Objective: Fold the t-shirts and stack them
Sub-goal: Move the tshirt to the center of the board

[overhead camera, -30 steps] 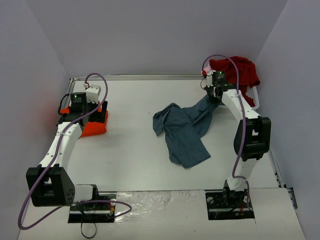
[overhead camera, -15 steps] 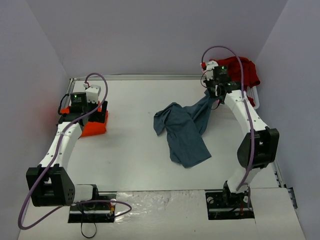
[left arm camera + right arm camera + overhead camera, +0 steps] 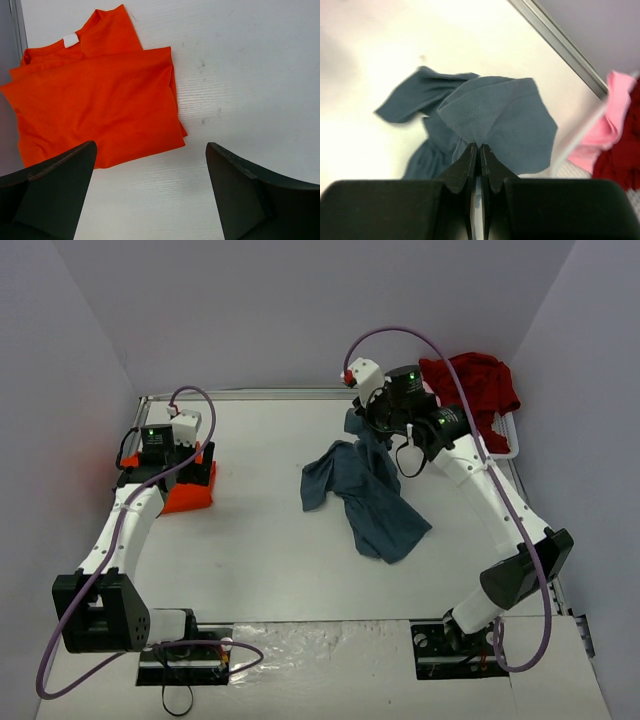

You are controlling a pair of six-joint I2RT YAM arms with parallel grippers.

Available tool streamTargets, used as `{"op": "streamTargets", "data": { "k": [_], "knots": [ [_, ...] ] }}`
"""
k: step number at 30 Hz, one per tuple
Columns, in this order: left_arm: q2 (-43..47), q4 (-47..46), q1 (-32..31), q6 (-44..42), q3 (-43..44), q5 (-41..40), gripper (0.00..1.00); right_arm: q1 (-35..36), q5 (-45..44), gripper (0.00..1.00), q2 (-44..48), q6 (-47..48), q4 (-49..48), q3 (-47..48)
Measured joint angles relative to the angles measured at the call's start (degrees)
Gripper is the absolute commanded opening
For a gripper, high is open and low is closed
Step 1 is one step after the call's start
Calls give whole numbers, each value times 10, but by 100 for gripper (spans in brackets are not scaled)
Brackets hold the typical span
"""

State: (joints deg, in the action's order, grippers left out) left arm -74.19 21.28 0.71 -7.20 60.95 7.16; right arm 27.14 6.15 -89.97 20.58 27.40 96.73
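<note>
The slate blue-grey t-shirt lies crumpled mid-table, one end lifted. My right gripper is shut on that end, its jaws pinching a fold of the blue-grey cloth in the right wrist view. The bright orange t-shirt lies folded at the left edge of the table. My left gripper hovers open just over its near edge, empty. The dark red t-shirt is heaped in the basket at the back right. The pale pink t-shirt shows beside it in the right wrist view.
A white plastic basket stands at the back right corner against the wall. A metal rail runs along the table's far edge. Purple walls close in the left, back and right sides.
My right gripper has swung left and away from the basket, dragging the blue-grey shirt's held end leftward. The shirt's body has shifted on the table. The left arm has not moved.
</note>
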Motion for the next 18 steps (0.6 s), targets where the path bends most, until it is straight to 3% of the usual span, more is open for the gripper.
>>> {"op": "streamTargets", "data": {
  "k": [7, 18],
  "knots": [
    [0, 0, 0, -2, 0, -11, 90, 21, 93, 0, 7, 17, 72, 108],
    [0, 0, 0, -3, 0, -16, 90, 5, 69, 0, 109, 60, 100, 110]
  ]
}}
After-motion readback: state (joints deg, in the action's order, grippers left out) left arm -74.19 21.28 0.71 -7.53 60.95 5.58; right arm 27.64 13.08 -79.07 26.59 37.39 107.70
